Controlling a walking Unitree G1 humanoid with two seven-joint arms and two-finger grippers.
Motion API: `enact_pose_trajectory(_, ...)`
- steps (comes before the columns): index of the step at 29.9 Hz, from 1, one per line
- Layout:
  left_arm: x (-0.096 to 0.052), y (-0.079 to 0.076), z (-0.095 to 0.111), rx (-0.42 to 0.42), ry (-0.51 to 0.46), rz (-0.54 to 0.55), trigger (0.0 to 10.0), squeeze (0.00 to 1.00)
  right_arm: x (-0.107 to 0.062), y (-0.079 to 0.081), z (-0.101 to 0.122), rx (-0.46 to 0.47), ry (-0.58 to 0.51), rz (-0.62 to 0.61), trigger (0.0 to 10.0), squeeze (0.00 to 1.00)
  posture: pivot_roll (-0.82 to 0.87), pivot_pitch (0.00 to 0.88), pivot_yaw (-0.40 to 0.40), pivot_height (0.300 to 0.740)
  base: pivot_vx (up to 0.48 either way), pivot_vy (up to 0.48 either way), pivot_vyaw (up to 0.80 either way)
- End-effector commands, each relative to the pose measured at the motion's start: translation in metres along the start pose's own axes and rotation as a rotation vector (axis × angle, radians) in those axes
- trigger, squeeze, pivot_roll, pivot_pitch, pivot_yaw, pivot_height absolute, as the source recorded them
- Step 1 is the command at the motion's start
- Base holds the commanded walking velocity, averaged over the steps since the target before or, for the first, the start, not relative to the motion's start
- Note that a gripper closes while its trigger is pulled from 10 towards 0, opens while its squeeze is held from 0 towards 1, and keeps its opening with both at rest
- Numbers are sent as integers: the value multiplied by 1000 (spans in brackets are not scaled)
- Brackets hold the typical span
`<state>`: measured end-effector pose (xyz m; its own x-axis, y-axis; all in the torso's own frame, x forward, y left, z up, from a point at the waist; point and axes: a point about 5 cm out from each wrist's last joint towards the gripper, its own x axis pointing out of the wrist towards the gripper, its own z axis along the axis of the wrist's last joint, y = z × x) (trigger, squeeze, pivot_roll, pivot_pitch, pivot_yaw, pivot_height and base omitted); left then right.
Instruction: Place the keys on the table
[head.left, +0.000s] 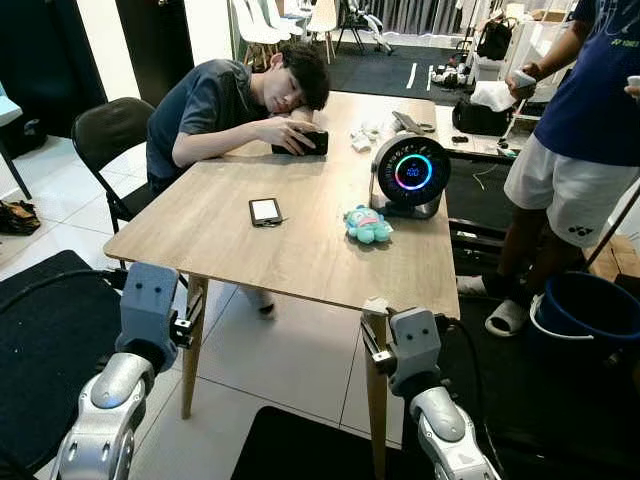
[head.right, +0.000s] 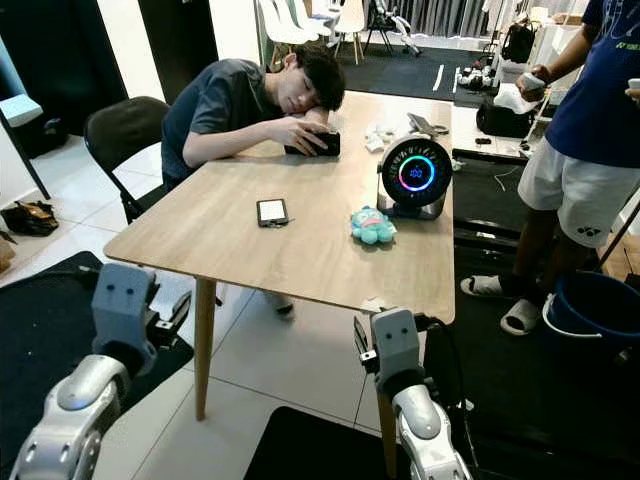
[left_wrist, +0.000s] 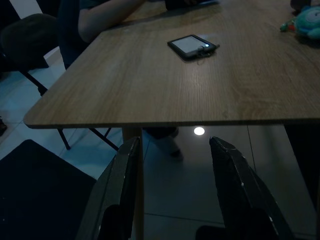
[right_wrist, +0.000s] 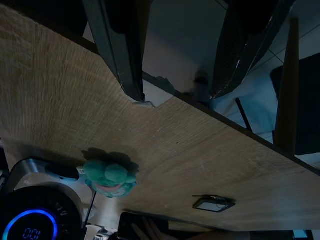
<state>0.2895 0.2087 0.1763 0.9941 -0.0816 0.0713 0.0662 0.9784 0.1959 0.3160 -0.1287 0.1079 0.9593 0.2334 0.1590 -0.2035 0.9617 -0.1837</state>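
While both arms sit low at the near edge of the desk, the left gripper has its fingers spread wide w/ nothing between them, tips just below and short of the desk edge. Straight ahead of those fingers, well beyond the tips, a small dark device w/ a screen lies flat on the wood. The right gripper is at the desk's near edge, left of the right corner, fingers also parted and holding nothing. A small pale object lies on the near edge of the desk, touching or just beside the tip of one right finger; too small to tell whether it is the keys, and no other keys can be made out. Beyond the right fingers, further in on the desk, is a teal plush toy, and past it a round gadget w/ a glowing ring display. At the far side from both pairs of fingers a seated person leans w/ head on the desk, hands on a dark phone, on a black chair. Off to the right of the right fingers, apart from the desk, another person stands in a blue top and white shorts, w/ a blue bucket on the floor near their feet.
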Motion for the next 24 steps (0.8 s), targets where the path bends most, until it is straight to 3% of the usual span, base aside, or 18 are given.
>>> enact_pose_trajectory(1,-3,1,-7,27,25,-5,10000,0,-4,0,-5,3,16,1,10000,0,123,107,4,740,0,0,0)
enact_pose_trajectory(10,-19,-3,-28,77,92,-100,10000,0,-6,1,-8,-2,26,5,10000,0,127,107,6,740,0,0,0)
enact_pose_trajectory(12,-33,-7,-54,131,189,-152,10000,0,-13,1,-22,-21,83,8,10000,0,132,105,5,740,0,0,0)
enact_pose_trajectory(14,-38,-9,-65,143,229,-161,10000,0,-17,2,-28,-28,107,12,10000,0,132,105,5,740,0,0,0)
enact_pose_trajectory(15,-50,-16,-89,136,321,-185,10000,0,-26,4,-41,-35,161,25,10000,0,136,106,5,740,0,0,0)
enact_pose_trajectory(16,-50,-16,-89,136,321,-185,10000,0,-26,4,-41,-35,161,25,10000,0,136,106,5,740,0,0,0)
enact_pose_trajectory(17,-64,-25,-116,114,432,-219,10000,0,-37,6,-55,-54,219,40,10000,0,137,106,5,740,0,0,0)
enact_pose_trajectory(18,-64,-25,-116,114,432,-219,10000,0,-37,6,-55,-54,219,40,10000,0,137,106,5,740,0,0,0)
enact_pose_trajectory(22,-106,-38,-170,110,672,-265,10000,0,-71,4,-90,-100,389,57,10000,0,127,107,12,740,0,0,0)
enact_pose_trajectory(23,-106,-38,-170,110,672,-265,10000,0,-71,4,-90,-100,389,57,10000,0,127,107,12,740,0,0,0)
enact_pose_trajectory(24,-115,-37,-179,115,717,-258,10000,0,-79,3,-96,-107,423,57,10000,0,122,107,13,740,0,0,0)
